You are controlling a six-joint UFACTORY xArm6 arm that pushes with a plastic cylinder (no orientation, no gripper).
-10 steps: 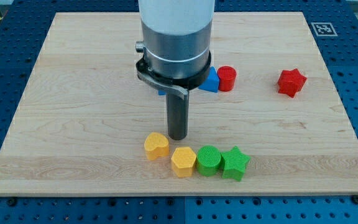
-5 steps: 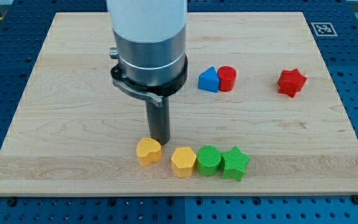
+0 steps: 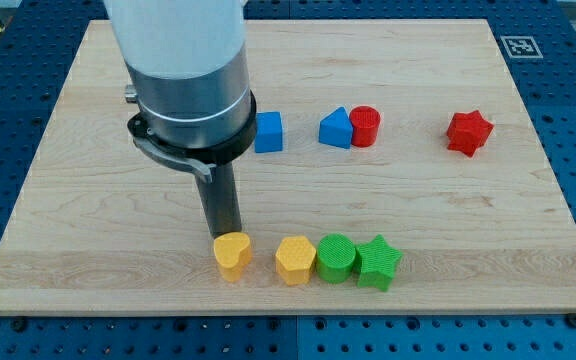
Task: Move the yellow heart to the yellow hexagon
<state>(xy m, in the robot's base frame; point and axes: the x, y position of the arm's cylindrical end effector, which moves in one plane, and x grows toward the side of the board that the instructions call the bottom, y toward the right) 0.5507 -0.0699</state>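
Note:
The yellow heart (image 3: 231, 254) lies near the view's bottom, left of the yellow hexagon (image 3: 295, 260), with a gap between them. My tip (image 3: 222, 236) stands right behind the heart, touching its upper left edge. The rod and the arm's grey body rise above it toward the view's top left.
A green cylinder (image 3: 336, 257) and a green star (image 3: 377, 262) sit in a row right of the hexagon. A blue cube (image 3: 268, 132), a blue triangle (image 3: 335, 128) touching a red cylinder (image 3: 365, 127), and a red star (image 3: 468, 132) lie higher up.
My tip has moved left and slightly down. The yellow heart slid left and a little down, away from the hexagon. The blue cube has come into view.

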